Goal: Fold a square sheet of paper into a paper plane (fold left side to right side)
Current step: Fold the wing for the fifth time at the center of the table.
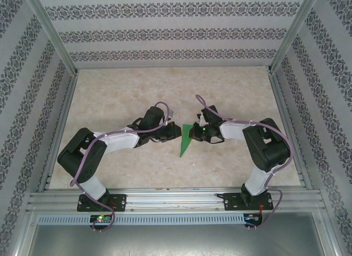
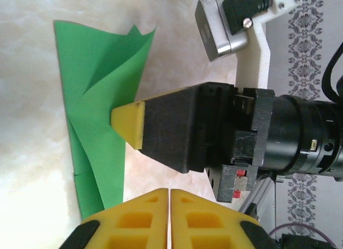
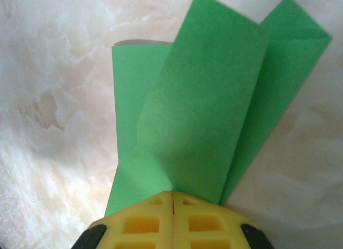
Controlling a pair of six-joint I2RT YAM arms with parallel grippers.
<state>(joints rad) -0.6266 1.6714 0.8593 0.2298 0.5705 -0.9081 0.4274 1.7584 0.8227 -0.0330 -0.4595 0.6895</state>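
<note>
Marbled beige desk (image 1: 110,96), enclosed on three sides by walls (image 1: 165,36) papered in bands of dark ornament, is pictured from above. Both arms are bent inward, and their hands are positioned close together near the middle, somewhat nearer the near edge than the far one.

Between them the paper plane (image 1: 186,141) is laid on the desk. It is a narrow bright green dart, with its point turned toward the near edge and its broad end toward the far edge.

The left hand (image 1: 175,130) is seen just beside the plane's left side, clenched with nothing between its jaws. From the left wrist, its yellow fingers (image 2: 139,222) are shown pressed flush together, with the dart's narrow end close by. Contact with the paper cannot be made out.

The right hand (image 1: 195,134) is likewise clenched. Its yellow fingertip (image 2: 128,123) is pressed onto the green paper toward the broad end, where loose flaps are seen lifted slightly off the desk. From the right wrist, overlapping layers are shown fanning out from beneath the closed fingertips (image 3: 144,222). Whether any paper is pinched between them cannot be told.
</note>
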